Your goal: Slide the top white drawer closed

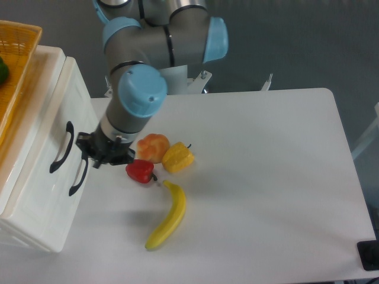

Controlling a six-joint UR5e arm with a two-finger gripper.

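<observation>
Looking at the cabinet (35, 195) on the left of the table (266, 195), we found the top white drawer (44, 121) sitting about flush with the front below it, its black handle (61, 147) free. Our gripper (105, 160) hung just beside that front, near the red pepper (140, 171), apart from the handle; we could not tell whether its fingers were spread or pressed together. We judged the push essentially done, so the next move called only for backing clear without nudging the fruit.
</observation>
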